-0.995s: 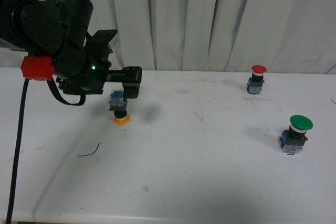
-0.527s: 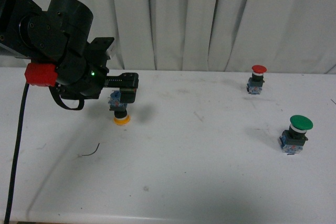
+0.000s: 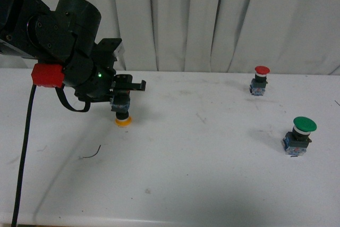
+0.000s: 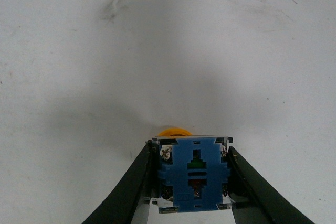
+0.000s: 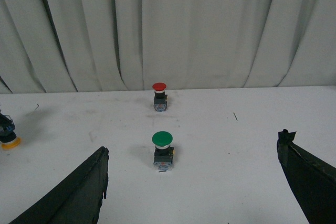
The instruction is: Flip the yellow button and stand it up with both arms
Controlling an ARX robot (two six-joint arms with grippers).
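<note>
Your left pincer (image 4: pixel 191 149) is clenched on the button (image 4: pixel 193 174), one finger flat against each side of the blue base. The terminals face the wrist camera and a sliver of yellow cap shows beyond. In the front view the pincer (image 3: pixel 125 91) sits left of centre with the button (image 3: pixel 122 114) under it, cap down, touching or very nearly touching the bench (image 3: pixel 202 174). Over the last second the wrist has rolled and the arm has crept slightly right, so the broad finger that stuck out to the right now shows as a thin edge. The button itself has not shifted. I read that as the grip settling, not the flip starting: the button is still inverted and unlifted. Your right pincer (image 5: pixel 191 182) gapes wide and empty, well apart from the button (image 5: pixel 8 139), which sits at the far left edge of its view. The red switch (image 3: pixel 260 81) and green switch (image 3: pixel 300 135) stand upright at the right of the front view, clear of the work.
</note>
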